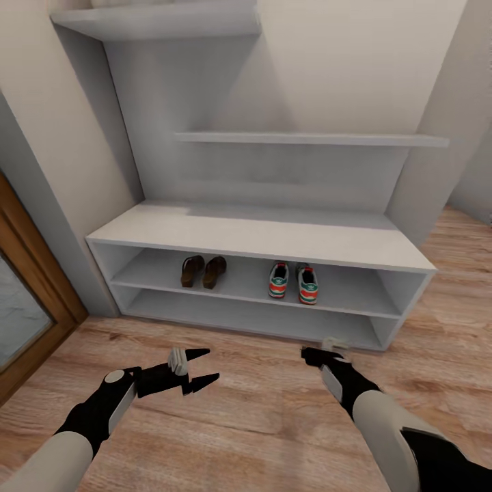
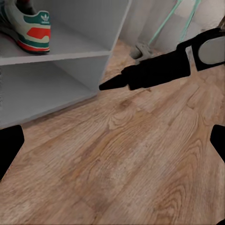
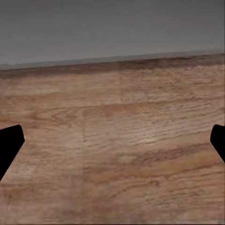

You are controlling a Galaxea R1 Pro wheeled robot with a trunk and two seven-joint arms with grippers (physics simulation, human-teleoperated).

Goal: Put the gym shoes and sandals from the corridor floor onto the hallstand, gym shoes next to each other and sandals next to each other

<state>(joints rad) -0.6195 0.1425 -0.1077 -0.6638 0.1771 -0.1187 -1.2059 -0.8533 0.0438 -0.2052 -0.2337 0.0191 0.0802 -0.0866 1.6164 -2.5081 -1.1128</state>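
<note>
The pale grey hallstand (image 1: 260, 236) stands ahead against the wall. On its middle tier, the two brown sandals (image 1: 203, 270) lie side by side at the left. To their right, the two white gym shoes (image 1: 293, 281) with green stripes sit together; one gym shoe (image 2: 33, 28) also appears in the left wrist view. My left gripper (image 1: 210, 364) hovers open and empty over the wood floor (image 1: 260, 410) in front of the rack. My right gripper (image 1: 321, 350) is open and empty too, low by the rack's bottom edge, its fingers (image 3: 9, 145) wide apart.
A wood-framed glass door (image 1: 27, 301) stands at the left. Floating shelves (image 1: 307, 139) hang above the bench. The rack's lower tier (image 1: 253, 318) holds nothing. In the left wrist view my right gripper (image 2: 154, 70) crosses the floor ahead.
</note>
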